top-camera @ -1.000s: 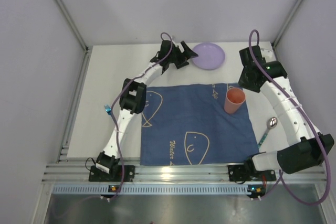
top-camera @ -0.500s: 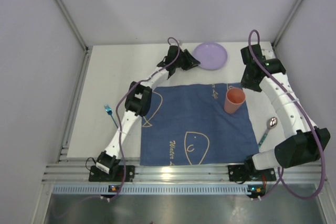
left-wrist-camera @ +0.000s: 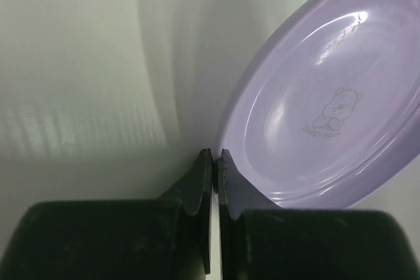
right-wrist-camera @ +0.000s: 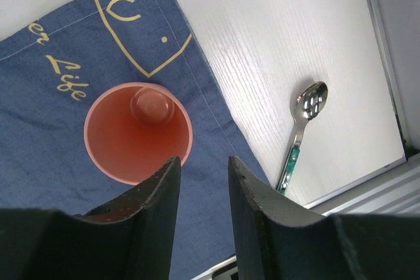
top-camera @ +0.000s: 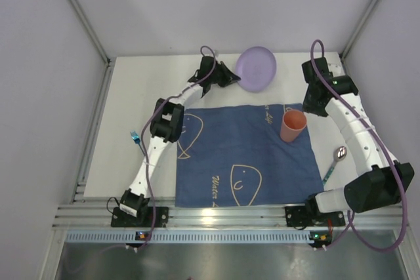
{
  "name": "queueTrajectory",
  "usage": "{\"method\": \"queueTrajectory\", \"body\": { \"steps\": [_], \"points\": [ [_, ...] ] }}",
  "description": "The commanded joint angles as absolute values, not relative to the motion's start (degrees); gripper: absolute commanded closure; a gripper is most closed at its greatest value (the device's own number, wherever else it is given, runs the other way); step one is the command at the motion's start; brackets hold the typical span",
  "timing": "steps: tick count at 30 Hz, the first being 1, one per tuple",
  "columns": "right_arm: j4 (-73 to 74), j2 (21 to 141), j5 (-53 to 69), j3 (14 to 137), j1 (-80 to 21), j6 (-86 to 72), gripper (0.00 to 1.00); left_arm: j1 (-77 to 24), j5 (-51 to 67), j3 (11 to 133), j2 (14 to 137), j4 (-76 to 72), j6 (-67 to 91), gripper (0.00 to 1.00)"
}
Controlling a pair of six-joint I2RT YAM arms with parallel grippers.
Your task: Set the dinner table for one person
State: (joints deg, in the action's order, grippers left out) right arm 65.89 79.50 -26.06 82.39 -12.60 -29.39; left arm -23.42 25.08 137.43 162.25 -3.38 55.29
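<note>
Left gripper (left-wrist-camera: pixel 214 159) pinched shut on near rim of purple plate (top-camera: pixel 256 69), top centre of overhead frame. Plate tilted up off dinner table (top-camera: pixel 131 103); I judge it destined for blue cloth (top-camera: pixel 243 155). Left arm stretched far, wrist low. Right gripper (right-wrist-camera: pixel 203 162) jaws apart, empty, hanging over orange cup (right-wrist-camera: pixel 138 132) at cloth's right edge. Right arm arched along right of frame.

Robotics lab test cell, grey panel walls (top-camera: pixel 46 129), aluminium profile rail (top-camera: pixel 223 215), white tabletop (top-camera: pixel 141 96), left arm (top-camera: pixel 146 165) and right arm (top-camera: pixel 357 132) bolted down.
</note>
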Motion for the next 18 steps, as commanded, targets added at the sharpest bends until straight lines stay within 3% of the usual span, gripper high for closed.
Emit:
{"method": "queueTrajectory", "body": {
  "steps": [1,6,10,13,18],
  "points": [
    [64.7,76.0,-26.5,83.0,-12.1,-27.6,0.64,-21.5,26.8,134.9,154.9,-5.0,53.2,1.0],
    [63.7,75.4,-27.1,86.7,-11.0,-25.2,0.63,-19.4,30.3,130.6,144.1,-1.3,50.0,1.0],
    [62.3,74.6,-23.6,89.1,-10.5,-24.2,0.5,-20.3,29.7,124.6,133.9,15.2,38.9,1.0],
    [61.8,73.2,-20.1,88.4,-10.5,-25.7,0.4,-22.1,26.8,109.6,121.9,18.6,32.7,1.0],
    [60.7,69.6,-13.4,85.2,-10.5,-27.2,0.34,-27.8,20.1,84.8,102.4,25.2,26.0,1.0]
  ]
}}
